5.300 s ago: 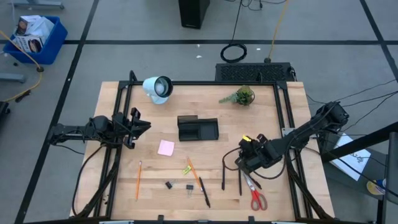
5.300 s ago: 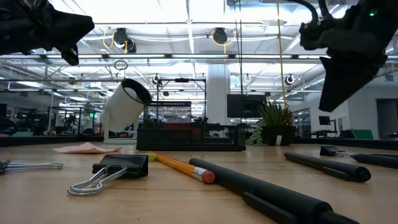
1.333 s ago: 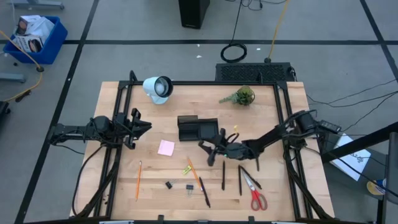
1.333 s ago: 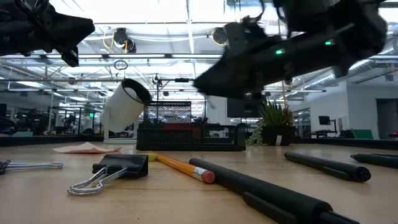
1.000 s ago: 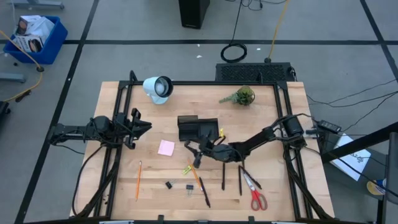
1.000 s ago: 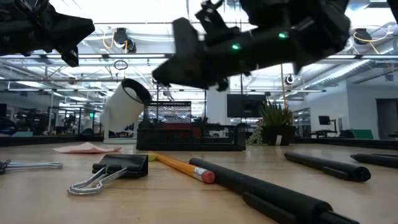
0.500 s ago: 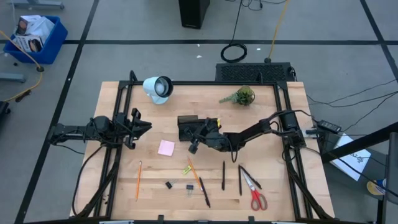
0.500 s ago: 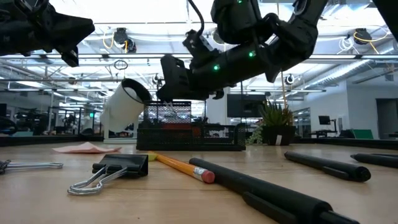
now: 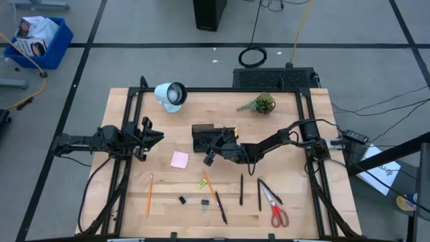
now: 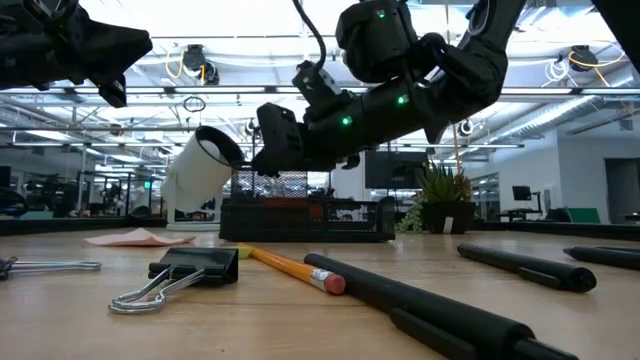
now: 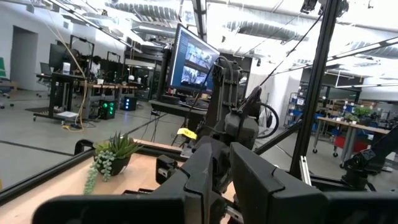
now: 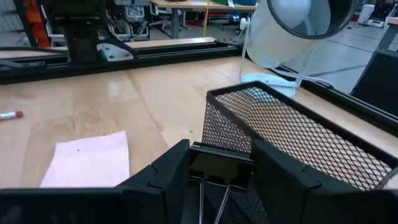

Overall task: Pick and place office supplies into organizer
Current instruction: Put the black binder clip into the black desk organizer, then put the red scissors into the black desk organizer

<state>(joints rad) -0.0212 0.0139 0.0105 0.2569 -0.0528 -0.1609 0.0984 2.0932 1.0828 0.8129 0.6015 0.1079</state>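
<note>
My right gripper [image 9: 211, 156] hovers at the near left corner of the black mesh organizer [image 9: 213, 139], shut on a small black binder clip [image 12: 221, 163]. In the right wrist view the organizer's mesh wall [image 12: 292, 140] is just past the fingers, with the pink sticky pad [image 12: 90, 158] flat on the table beside it. Pencils [image 9: 149, 195], pens [image 9: 241, 189], red scissors [image 9: 275, 210], two more clips [image 9: 182, 199] and a yellow piece [image 9: 201, 183] lie on the near half of the table. My left gripper [image 9: 153, 138] waits, shut, above the table's left side. My right gripper pinches the binder clip's black body [image 12: 219, 155] between its two fingers [image 12: 166, 175]. The clip's wire handles [image 12: 208, 194] run back between the fingers toward the wrist. The fingers come nearly level from the table's right, and the clip is lifted clear above the table.
A white round lamp [image 9: 170, 95] stands at the far left and a small green plant [image 9: 262, 103] at the far right. In the low view a clip [image 10: 190, 268], a pencil [image 10: 295, 268] and pens [image 10: 420, 305] lie close to the near edge.
My right gripper, shut on the clip, has moved left and a little toward the table's far edge, up to the organizer's near left corner. Over the last half second it has almost stopped. The items on the table have not moved.
</note>
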